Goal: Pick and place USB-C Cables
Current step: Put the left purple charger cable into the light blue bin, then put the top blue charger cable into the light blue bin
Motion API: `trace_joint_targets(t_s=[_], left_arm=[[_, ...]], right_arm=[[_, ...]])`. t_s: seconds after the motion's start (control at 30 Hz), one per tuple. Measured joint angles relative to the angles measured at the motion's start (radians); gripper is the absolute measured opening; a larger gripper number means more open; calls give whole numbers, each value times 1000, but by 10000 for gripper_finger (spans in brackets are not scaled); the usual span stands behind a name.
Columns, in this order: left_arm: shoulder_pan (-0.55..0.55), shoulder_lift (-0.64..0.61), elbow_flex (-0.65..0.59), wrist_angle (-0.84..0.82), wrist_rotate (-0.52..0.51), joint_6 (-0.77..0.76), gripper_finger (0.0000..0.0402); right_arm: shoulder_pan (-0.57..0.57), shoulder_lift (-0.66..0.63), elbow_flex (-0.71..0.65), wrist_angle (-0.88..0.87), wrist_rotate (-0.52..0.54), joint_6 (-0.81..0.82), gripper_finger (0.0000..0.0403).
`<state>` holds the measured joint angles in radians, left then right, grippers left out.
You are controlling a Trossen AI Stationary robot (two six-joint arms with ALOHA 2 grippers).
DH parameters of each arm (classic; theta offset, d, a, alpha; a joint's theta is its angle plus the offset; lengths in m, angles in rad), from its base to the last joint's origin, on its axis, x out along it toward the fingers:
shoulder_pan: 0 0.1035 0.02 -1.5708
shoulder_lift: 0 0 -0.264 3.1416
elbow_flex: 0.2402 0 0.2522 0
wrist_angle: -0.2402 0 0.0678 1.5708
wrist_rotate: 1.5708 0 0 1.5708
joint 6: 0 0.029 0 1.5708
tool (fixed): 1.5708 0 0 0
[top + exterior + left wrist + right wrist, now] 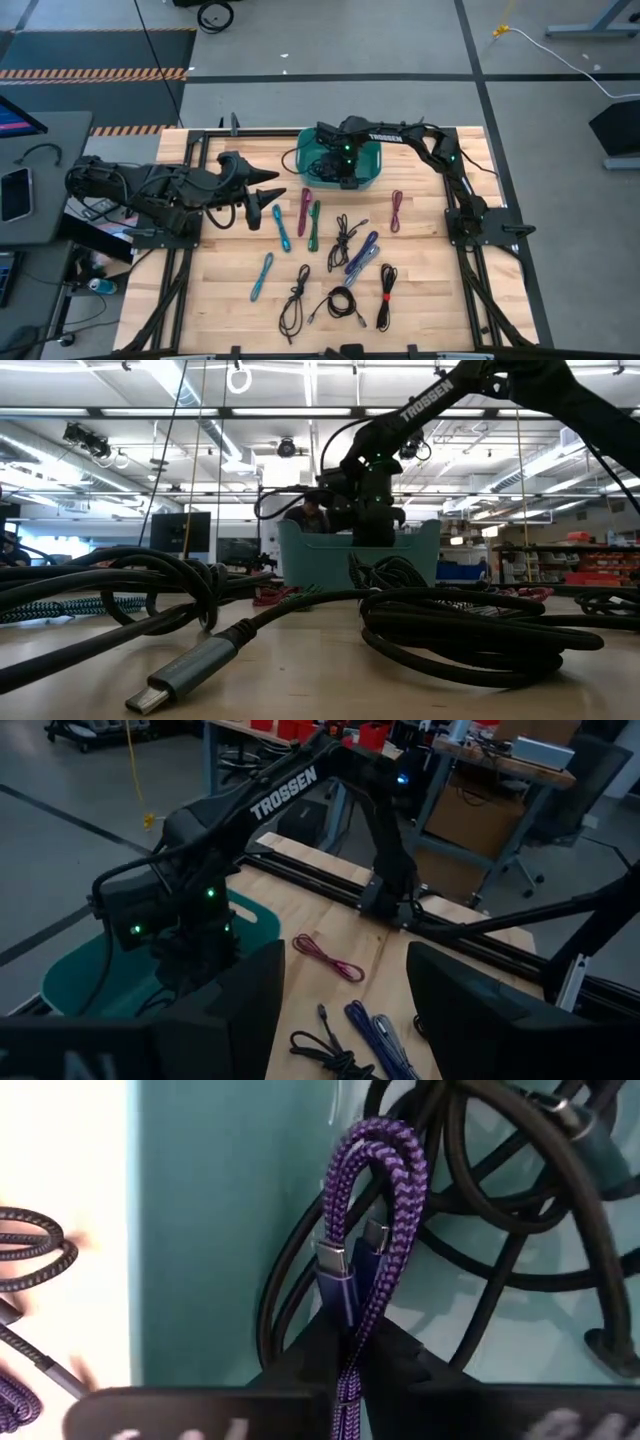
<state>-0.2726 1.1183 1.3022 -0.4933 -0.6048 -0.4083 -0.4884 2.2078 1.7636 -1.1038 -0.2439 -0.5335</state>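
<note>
Right gripper [345,170] is positioned over the teal bin [372,152], reaching down into it; in the right wrist view its two dark fingers [300,1355] are pinched on a folded purple braided cable [372,1220], whose loop and two metal plugs lie against the bin floor beside the bin wall. Coiled black cables [520,1190] already lie in the bin next to the purple one. Left gripper [262,190] waits beside the bin, toward the left arm's base, with its fingers [240,1010] spread apart and nothing between them. Remaining cables lie loose on the wooden table [430,300], all outside the bin on the side toward the table's near edge: a magenta cable [303,210] and a green cable [314,222] just below the bin, a blue cable [281,228] beside them, a second magenta cable [396,210] toward the right arm's base, a purple bundle [362,255] and a black cable [341,238] farther out, then a light blue cable [262,276] and three black bundles [340,303] farthest from the bin. The low view shows a black cable plug [185,672] lying flat on the table well in front of the bin.
</note>
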Motion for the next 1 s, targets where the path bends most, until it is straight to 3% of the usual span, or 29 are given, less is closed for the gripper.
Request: trace_joint_targets(t_s=[0.13,0.27,0.5,0.73,1.0], left_arm=[[0,0,0,1,0,0,217],[0,0,0,0,0,0,217],[1,0,0,-39,0,-6,217],[1,0,0,-180,-3,-124,217],[1,19,-1,-489,-64,-435,217]], right_arm=[[5,0,32,3,16,5,102],[16,0,96,-30,21,9,132],[64,-3,351,-182,10,28,136],[125,-47,583,-318,-53,134,137],[205,-162,564,-454,-39,293,137]])
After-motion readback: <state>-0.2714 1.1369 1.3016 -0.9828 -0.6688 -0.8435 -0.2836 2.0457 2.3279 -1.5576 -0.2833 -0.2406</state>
